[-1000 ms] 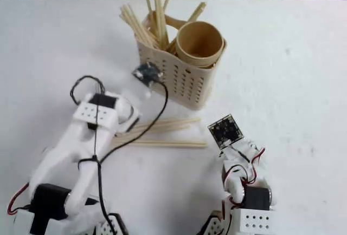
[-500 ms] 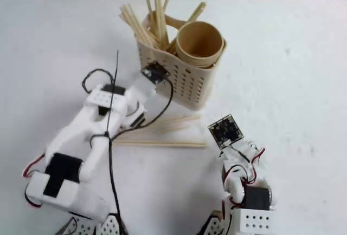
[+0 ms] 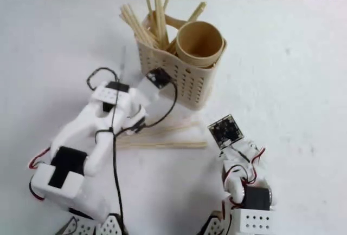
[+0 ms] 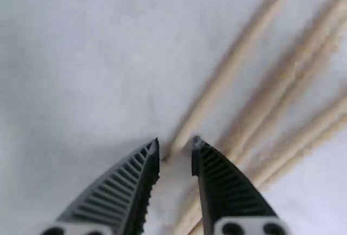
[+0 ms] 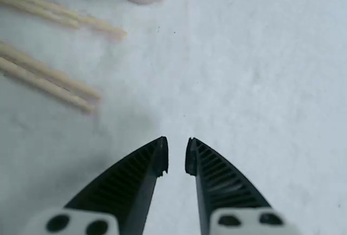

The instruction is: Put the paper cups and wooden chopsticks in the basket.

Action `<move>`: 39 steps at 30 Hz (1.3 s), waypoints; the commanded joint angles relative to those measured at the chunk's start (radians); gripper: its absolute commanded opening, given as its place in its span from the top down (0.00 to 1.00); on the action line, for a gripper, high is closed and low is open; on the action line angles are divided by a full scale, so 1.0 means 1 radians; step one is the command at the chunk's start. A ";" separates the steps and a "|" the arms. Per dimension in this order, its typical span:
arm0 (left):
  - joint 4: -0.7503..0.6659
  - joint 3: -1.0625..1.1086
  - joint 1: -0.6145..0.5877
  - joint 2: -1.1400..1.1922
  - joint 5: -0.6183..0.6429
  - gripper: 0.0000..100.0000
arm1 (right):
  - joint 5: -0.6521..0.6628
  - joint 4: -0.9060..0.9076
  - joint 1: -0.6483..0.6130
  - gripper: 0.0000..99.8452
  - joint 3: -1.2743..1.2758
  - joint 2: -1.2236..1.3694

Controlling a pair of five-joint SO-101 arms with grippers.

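left pincer [image 4: 174,147] at loose chopsticks [image 4: 233,68], straddling one end (arm [image 3: 87,132] hides it overhead)

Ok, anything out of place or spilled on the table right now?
Yes: several wooden chopsticks lie loose and fanned on the table just outside the basket, not in it. Nothing else stands out.

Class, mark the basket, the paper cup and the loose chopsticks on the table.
basket [image 3: 187,86], high view, perforated front wall.
paper cup [image 3: 199,43], high view, its inside.
loose chopsticks [image 3: 173,144], high view, shaft of nearest stick.
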 commanded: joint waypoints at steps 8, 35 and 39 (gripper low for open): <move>0.163 -0.164 0.016 0.163 -0.011 0.89 | 0.006 -0.008 -0.005 0.93 0.009 -0.005; 0.253 -0.008 -0.240 -0.515 -0.072 0.98 | 0.006 -0.008 -0.005 0.93 0.009 -0.005; 0.230 -0.043 -0.257 -0.736 0.041 0.98 | 0.006 -0.008 -0.005 0.93 0.009 -0.005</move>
